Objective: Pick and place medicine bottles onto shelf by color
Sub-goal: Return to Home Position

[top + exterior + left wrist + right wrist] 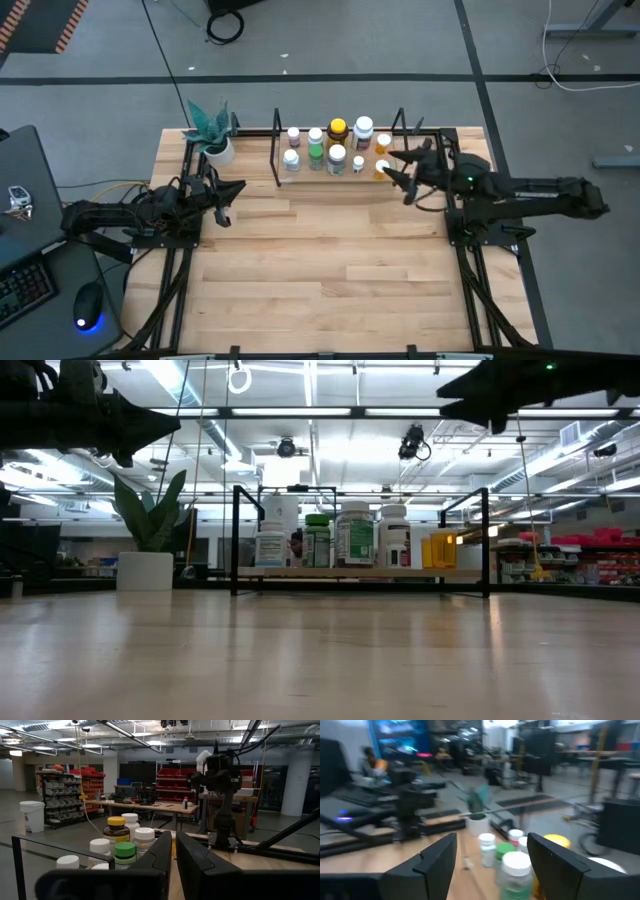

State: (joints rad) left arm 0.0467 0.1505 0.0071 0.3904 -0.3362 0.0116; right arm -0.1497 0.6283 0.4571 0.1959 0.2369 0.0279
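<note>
Shelf (350, 573) sits at the far edge of the surface (320, 270), roughly centred, with black wire uprights at both ends. All the medicine bottles (354, 535) we can see stand upright on it in two rows; we see none on the bare wood.

In the high view, white-capped bottles occupy the shelf's left end. A green-capped bottle (316, 150) follows, then the larger yellow-capped bottle (337, 128) in the back row. The orange bottles (383, 145) are at the right end.

Right hand (393, 165): fingers wide apart and holding nothing. It is raised above shelf height, just beside the orange bottles at the right end. The right wrist view confirms the wide gap, with bottle caps showing between the fingers.

Left hand (174, 840): fingers drawn together, only a thin slit between them, nothing gripped. It hangs above the surface's left side, well apart from the shelf.

A white pot with a teal plant (218, 150) stands beside the shelf's left end.
</note>
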